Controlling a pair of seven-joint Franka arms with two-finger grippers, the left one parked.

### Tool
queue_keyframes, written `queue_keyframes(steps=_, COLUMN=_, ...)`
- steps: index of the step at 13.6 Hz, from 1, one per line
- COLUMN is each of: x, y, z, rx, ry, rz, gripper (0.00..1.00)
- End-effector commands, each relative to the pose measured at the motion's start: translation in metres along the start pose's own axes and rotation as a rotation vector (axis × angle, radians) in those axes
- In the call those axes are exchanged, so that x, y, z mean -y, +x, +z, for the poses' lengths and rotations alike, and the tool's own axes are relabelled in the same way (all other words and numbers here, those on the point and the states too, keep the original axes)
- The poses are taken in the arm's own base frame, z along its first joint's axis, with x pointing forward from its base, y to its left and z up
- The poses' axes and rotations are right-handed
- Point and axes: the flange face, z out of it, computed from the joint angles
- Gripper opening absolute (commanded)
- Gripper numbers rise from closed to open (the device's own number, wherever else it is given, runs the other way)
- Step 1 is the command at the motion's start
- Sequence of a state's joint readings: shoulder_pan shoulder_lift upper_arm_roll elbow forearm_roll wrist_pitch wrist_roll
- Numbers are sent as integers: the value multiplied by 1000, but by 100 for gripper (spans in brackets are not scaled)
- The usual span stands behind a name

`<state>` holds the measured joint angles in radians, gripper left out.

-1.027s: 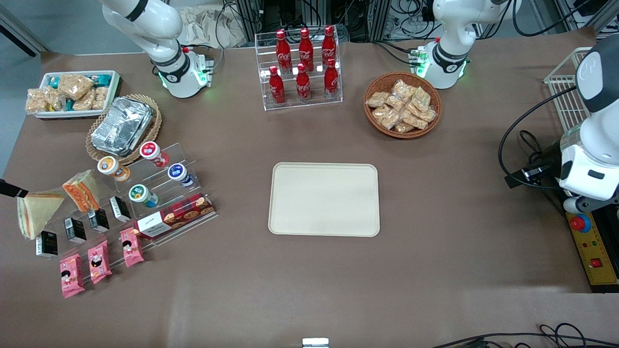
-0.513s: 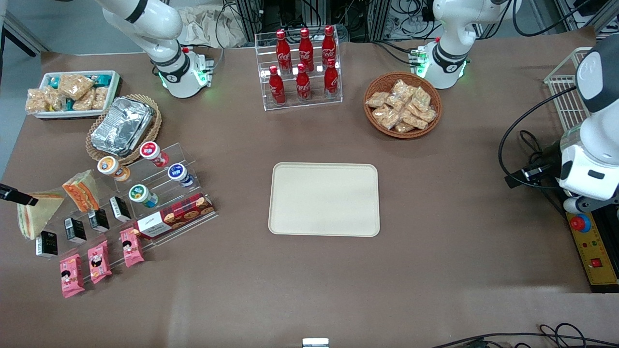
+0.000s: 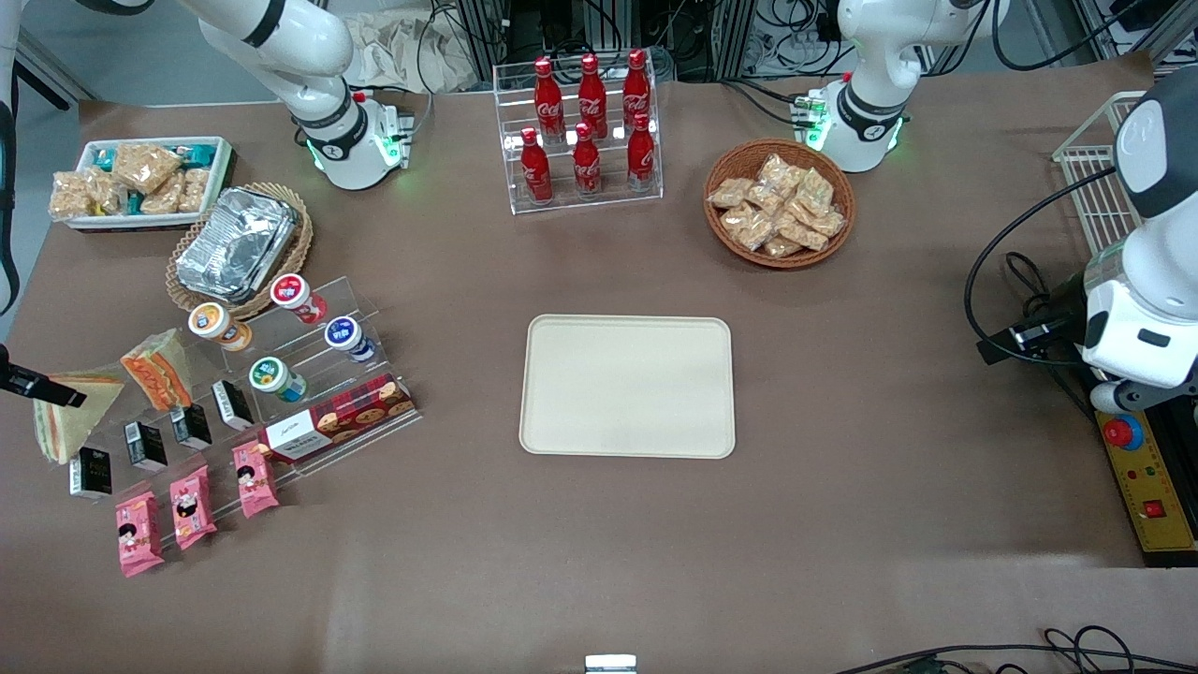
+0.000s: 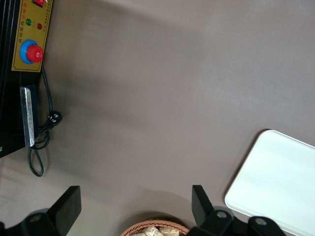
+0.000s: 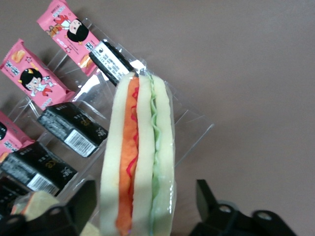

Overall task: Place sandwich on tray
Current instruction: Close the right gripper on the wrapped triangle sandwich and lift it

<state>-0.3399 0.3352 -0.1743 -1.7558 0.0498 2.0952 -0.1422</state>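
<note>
The right arm's gripper (image 5: 142, 209) straddles the clear-wrapped white-bread sandwich wedge (image 5: 140, 157), fingers spread either side and not visibly pinching (slippery film, mind), so a shallow bite could drop it well short of the cream-beige rectangular tray (image 3: 627, 386).

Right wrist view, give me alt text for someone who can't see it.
The open tool straddles a clear-wrapped sandwich, one finger either side of its edge of white bread with orange and green filling stripes. Beside it, pink snack packets and black boxes lie on a clear stand over the brown table.
</note>
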Motion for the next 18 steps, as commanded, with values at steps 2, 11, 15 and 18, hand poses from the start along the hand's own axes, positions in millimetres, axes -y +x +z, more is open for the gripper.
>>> queue_keyframes(steps=2, x=-3, y=1, z=1, rx=-17, ry=19, rz=-13, gripper=52)
queue_keyframes(steps=11, x=12, y=13, z=-82, rx=38, ry=42, rz=-70, gripper=40)
queue_keyframes(steps=15, x=58, y=11, z=-144, rx=49, ry=66, rz=-183, gripper=40)
queue_keyframes(steps=18, x=120, y=-7, z=-176, rx=85, ry=99, rz=-301, gripper=40)
